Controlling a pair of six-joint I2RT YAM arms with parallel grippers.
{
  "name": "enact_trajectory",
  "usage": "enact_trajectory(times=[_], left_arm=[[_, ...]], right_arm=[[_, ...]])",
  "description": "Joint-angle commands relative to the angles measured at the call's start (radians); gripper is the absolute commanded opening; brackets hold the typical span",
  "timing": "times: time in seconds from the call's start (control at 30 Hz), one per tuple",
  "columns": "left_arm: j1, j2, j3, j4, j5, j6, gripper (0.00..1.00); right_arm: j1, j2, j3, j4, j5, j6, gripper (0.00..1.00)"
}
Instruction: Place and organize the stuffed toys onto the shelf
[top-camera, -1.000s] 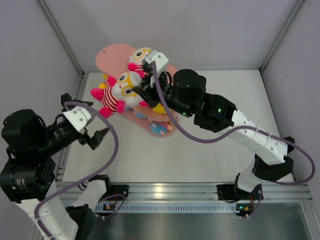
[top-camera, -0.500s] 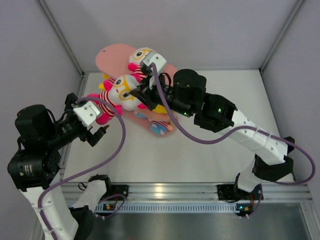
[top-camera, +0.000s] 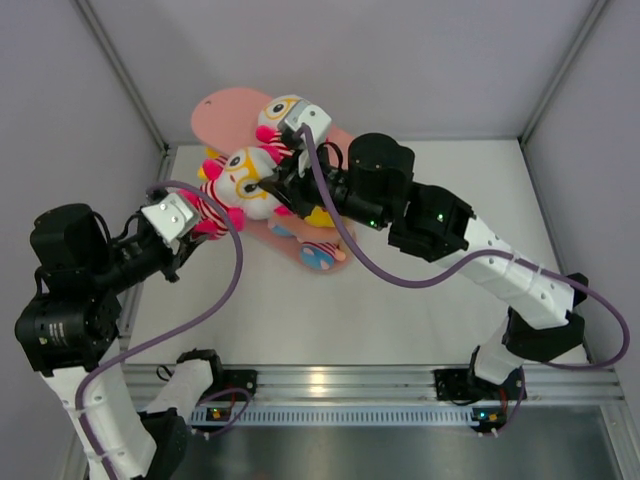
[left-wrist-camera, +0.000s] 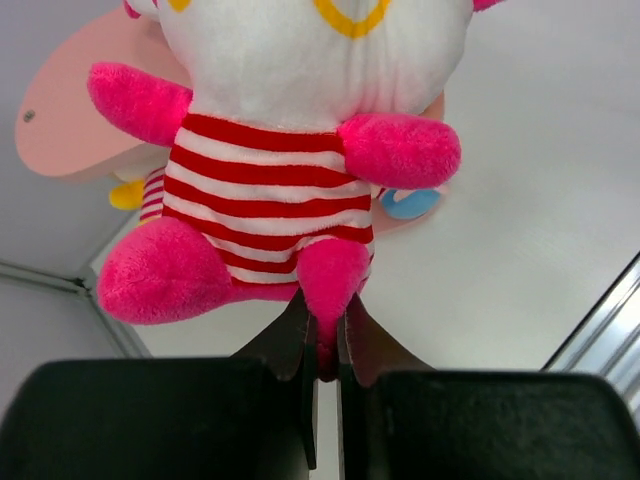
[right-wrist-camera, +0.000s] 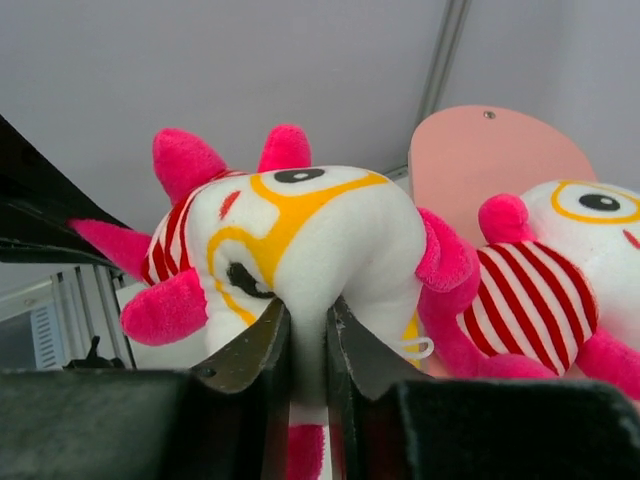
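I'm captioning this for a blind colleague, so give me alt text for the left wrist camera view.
The left tool pinches one pink foot of a stuffed toy in a red-and-white striped shirt, which fills most of the frame. Behind it are a pink shelf board at upper left and the pale table.

Bright and even throughout, lit softly from overhead. Only faint, soft-edged shade on the white table (top-camera: 330, 320) just in front of the shelf (top-camera: 225, 108). Specular glare along the metal rail (top-camera: 330, 380) well in front of the shelf. Sharp across the top view, with mild wide-angle splay toward the corners. Crisp fur on the pink-limbed toy (left-wrist-camera: 270, 200) beside the shelf in both wrist views. Underexposed, featureless black along their bottom edges. Slightly soft beyond the shelf.
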Motion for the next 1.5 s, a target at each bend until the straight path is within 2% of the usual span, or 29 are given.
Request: enact_trajectory(times=[0.0, 0.07, 0.1, 0.17, 0.23, 0.43, 0.67, 0.73, 0.9, 1.1, 1.23, 1.27, 1.4, 1.47], left_arm=[[0.0, 0.024, 0.036, 0.072, 0.046, -0.236, 0.0], [-0.002, 0.03, 0.032, 0.177, -0.003, -0.353, 0.0], [-0.002, 0.033, 0.031, 0.205, -0.062, -0.452, 0.0], [0.0, 0.041, 0.028, 0.279, -0.103, -0.525, 0.0], [0.0, 0.061, 0.031, 0.317, -0.15, -0.594, 0.0], [0.002, 0.124, 0.036, 0.435, -0.268, -0.649, 0.0], [0.002, 0.16, 0.1, 0.478, -0.198, -0.688, 0.0], [0.002, 0.159, 0.117, 0.478, -0.172, -0.688, 0.0], [0.003, 0.16, 0.168, 0.478, -0.123, -0.745, 0.0], [0.011, 0.185, 0.234, 0.478, -0.09, -0.783, 0.0], [0.012, 0.222, 0.271, 0.478, -0.187, -0.782, 0.0], [0.012, 0.229, 0.271, 0.48, -0.251, -0.783, 0.0], [0.012, 0.254, 0.231, 0.532, -0.407, -0.797, 0.0], [0.012, 0.266, 0.177, 0.592, -0.436, -0.794, 0.0]], right_arm=[[-0.029, 0.031, 0.113, 0.024, -0.066, -0.041, 0.17], [-0.052, 0.085, 0.197, 0.022, -0.067, -0.052, 0.43], [-0.059, 0.102, 0.225, 0.021, -0.067, -0.057, 0.66], [-0.08, 0.133, 0.272, 0.028, -0.046, -0.071, 0.87], [-0.094, 0.128, 0.271, 0.063, -0.02, -0.072, 0.99], [-0.151, 0.049, 0.198, 0.097, 0.009, -0.075, 0.99], [-0.186, -0.048, 0.048, 0.071, 0.035, -0.088, 0.99], [-0.218, -0.085, 0.004, 0.071, 0.0, -0.057, 0.99], [-0.379, -0.149, -0.146, 0.096, -0.204, 0.02, 0.99], [-0.425, -0.131, -0.207, 0.077, -0.353, -0.029, 0.95], [-0.428, -0.137, -0.255, 0.12, -0.353, -0.038, 0.88], [-0.431, -0.136, -0.264, 0.123, -0.35, -0.038, 0.88], [-0.431, -0.125, -0.276, 0.126, -0.342, -0.032, 0.83], [-0.433, -0.122, -0.284, 0.139, -0.343, -0.029, 0.79]])
